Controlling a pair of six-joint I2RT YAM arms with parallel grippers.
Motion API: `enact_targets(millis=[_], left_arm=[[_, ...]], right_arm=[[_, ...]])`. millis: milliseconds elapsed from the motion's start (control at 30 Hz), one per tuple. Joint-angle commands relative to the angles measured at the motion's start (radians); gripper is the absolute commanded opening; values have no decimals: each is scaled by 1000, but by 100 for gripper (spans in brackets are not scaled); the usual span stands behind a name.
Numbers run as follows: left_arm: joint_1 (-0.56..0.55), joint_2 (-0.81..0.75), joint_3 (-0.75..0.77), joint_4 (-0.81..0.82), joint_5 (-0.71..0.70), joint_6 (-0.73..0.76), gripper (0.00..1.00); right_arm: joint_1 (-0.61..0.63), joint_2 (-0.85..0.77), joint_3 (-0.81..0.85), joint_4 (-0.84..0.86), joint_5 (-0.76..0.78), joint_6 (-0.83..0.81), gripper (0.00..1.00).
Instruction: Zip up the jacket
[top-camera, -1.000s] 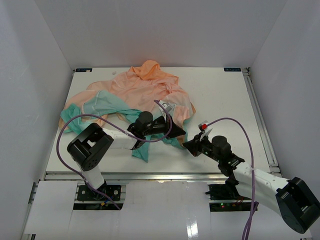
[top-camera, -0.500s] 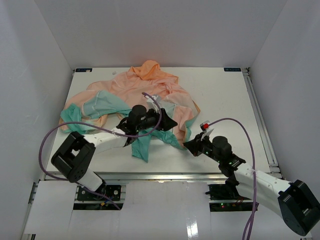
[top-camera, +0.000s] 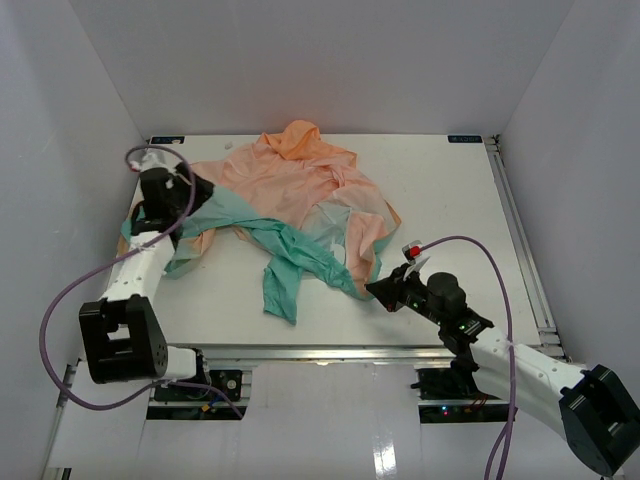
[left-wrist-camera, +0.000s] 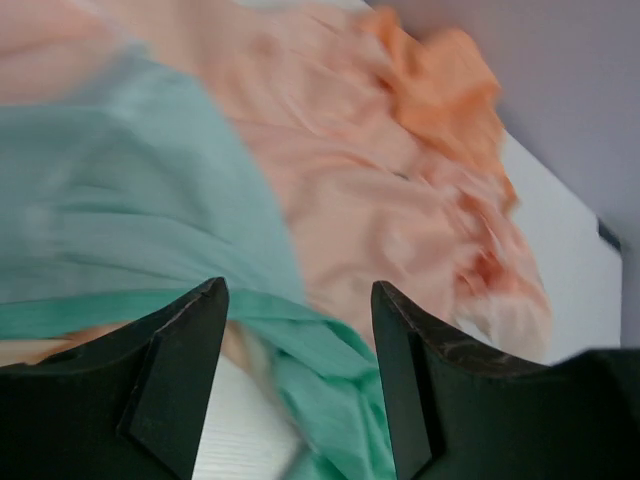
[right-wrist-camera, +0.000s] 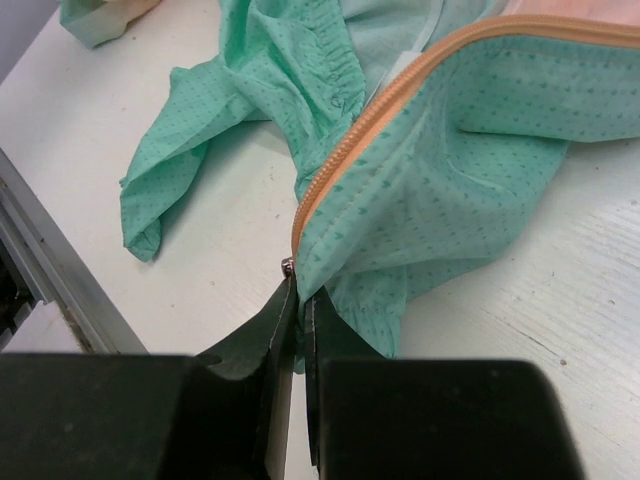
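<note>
The jacket (top-camera: 300, 180) lies crumpled mid-table, peach-orange at the far side and teal-green toward me. My right gripper (top-camera: 373, 288) is shut on the teal hem corner at the lower end of the orange zipper (right-wrist-camera: 350, 140), and in the right wrist view its jaws (right-wrist-camera: 300, 295) pinch the fabric just below a small metal end piece. My left gripper (top-camera: 200, 192) hovers over the jacket's far left sleeve area. In the blurred left wrist view the left gripper (left-wrist-camera: 300, 330) is open, with nothing between its fingers (left-wrist-camera: 190, 350) and teal and peach cloth underneath.
White walls enclose the white table (top-camera: 450, 200) on three sides. A metal rail (top-camera: 520, 240) runs along the right edge. A loose teal sleeve (top-camera: 283, 290) trails toward the front edge. Purple cables loop off both arms.
My left gripper opened, let go of the jacket's middle and swung to the far left. The cloth it held still lies rumpled. The right gripper stayed shut on the hem.
</note>
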Motion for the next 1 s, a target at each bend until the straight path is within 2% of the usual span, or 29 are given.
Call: enact_targets(millis=[0, 67, 233, 367, 567, 600, 667, 767, 900, 967], left_arm=[[318, 69, 4, -104, 162, -34, 67], [379, 100, 17, -119, 167, 5, 67], [450, 158, 11, -119, -42, 95, 68], [515, 217, 10, -85, -38, 129, 72], [526, 352, 98, -136, -4, 170, 73], [526, 368, 95, -138, 16, 166, 71], [524, 403, 78, -140, 81, 131, 53], [493, 407, 60, -152, 119, 85, 39], [326, 349, 45, -185, 22, 68, 23], [252, 333, 14, -179, 27, 20, 18]], right_arm=[[-3, -33, 23, 52, -36, 14, 8], [-2, -41, 25, 55, -49, 16, 8], [-1, -67, 23, 66, -62, 14, 8], [-1, -83, 17, 78, -84, 14, 8], [0, -99, 12, 80, -80, 9, 8], [0, -99, 12, 80, -79, 9, 8], [-1, -98, 12, 74, -67, 3, 8], [-1, -102, 12, 62, -40, -2, 8], [-3, -94, 11, 52, 11, -2, 8], [-3, -79, 26, 38, 25, -4, 8]])
